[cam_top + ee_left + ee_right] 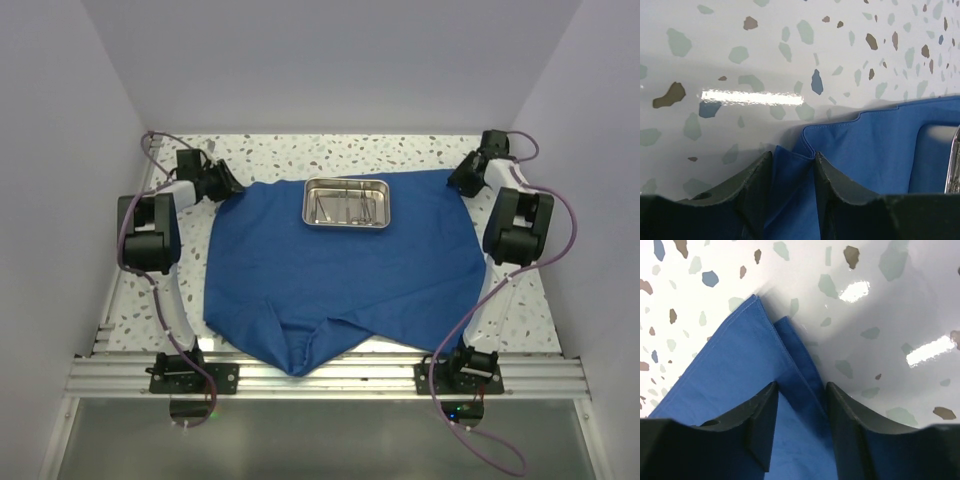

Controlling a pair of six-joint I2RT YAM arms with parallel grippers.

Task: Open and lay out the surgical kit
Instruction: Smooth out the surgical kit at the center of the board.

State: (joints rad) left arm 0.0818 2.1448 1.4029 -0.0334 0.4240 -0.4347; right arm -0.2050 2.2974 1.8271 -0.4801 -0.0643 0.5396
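**Item 1: blue cloth wrap** [340,280]. Opened into a wide sheet over the speckled table [330,150]. Its far edge runs from 10 o'clock to 2 o'clock. The 6 o'clock corner [300,358] is rumpled and reaches the table's near edge.

**Item 2: steel tray** [346,226]. Rests on the sheet at 12 o'clock, just inside the far edge. Thin steel instruments [345,205] lie inside it; they are too small to tell apart.

**Item 3: left gripper** [224,187]. At the sheet's 10 o'clock corner. In the wrist view a raised fold of cloth sits between its fingers. A gap shows between the jaws; whether they bite the cloth cannot be told.

**Item 4: right gripper** [801,386]. At the 2 o'clock corner, jaws astride the folded side hem; the point lies beyond the fingertips. Whether it has a hold likewise cannot be told.

**Step in hand (judged):** securing both far corners to draw the sheet flat.

**Handling notes:**
- Pinch behind the hem, not on the tip, since thin cloth slips.
- Pull both corners outward, toward 10 and 2 o'clock, evenly and low.
- An uneven tug could drag the tray or tip its contents.
- The 6 o'clock corner looks to need smoothing afterwards.
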